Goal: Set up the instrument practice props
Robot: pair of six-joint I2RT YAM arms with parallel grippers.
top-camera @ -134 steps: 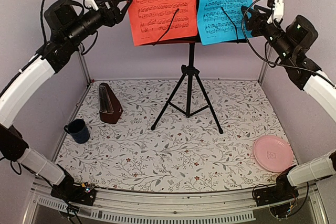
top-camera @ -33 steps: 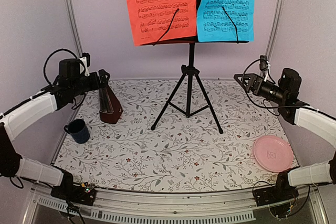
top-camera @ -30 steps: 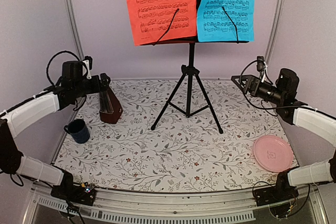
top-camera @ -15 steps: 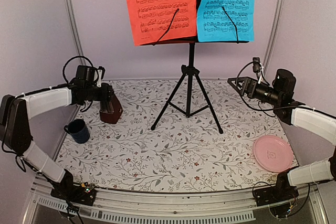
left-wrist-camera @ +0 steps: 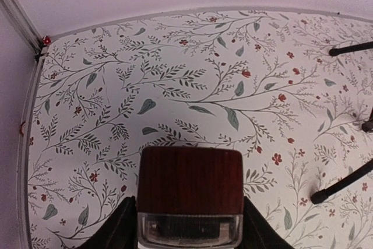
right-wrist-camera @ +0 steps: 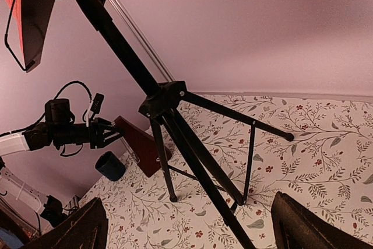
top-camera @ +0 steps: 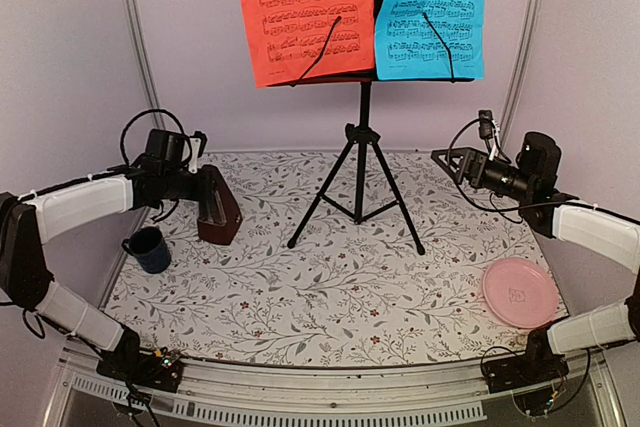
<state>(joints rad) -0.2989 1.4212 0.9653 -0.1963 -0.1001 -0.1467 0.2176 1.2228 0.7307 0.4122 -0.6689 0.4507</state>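
The black music stand [top-camera: 361, 162] stands on its tripod at the back middle, with a red sheet [top-camera: 303, 12] and a cyan sheet [top-camera: 430, 12] of music on its desk. Left of it, the brown wooden metronome [top-camera: 219, 213] is upright, its top caught in my left gripper [top-camera: 200, 183]. In the left wrist view the metronome [left-wrist-camera: 190, 179] fills the gap, and a finger [left-wrist-camera: 119, 230] presses each side. My right gripper [top-camera: 452, 161] hangs open in the air right of the stand, holding nothing; its wrist view shows the tripod [right-wrist-camera: 164, 101] and the metronome [right-wrist-camera: 141, 147].
A dark blue mug [top-camera: 148, 249] stands near the left wall, just in front of my left arm. A pink plate [top-camera: 519, 291] lies at the front right. Tripod legs [top-camera: 322, 205] spread over the floral mat [top-camera: 330, 297]. Walls enclose the back and sides.
My left gripper came down onto the metronome's top and closed on it; the metronome has shifted slightly right. My right gripper lowered from the stand's desk and drifted slightly left, staying open.
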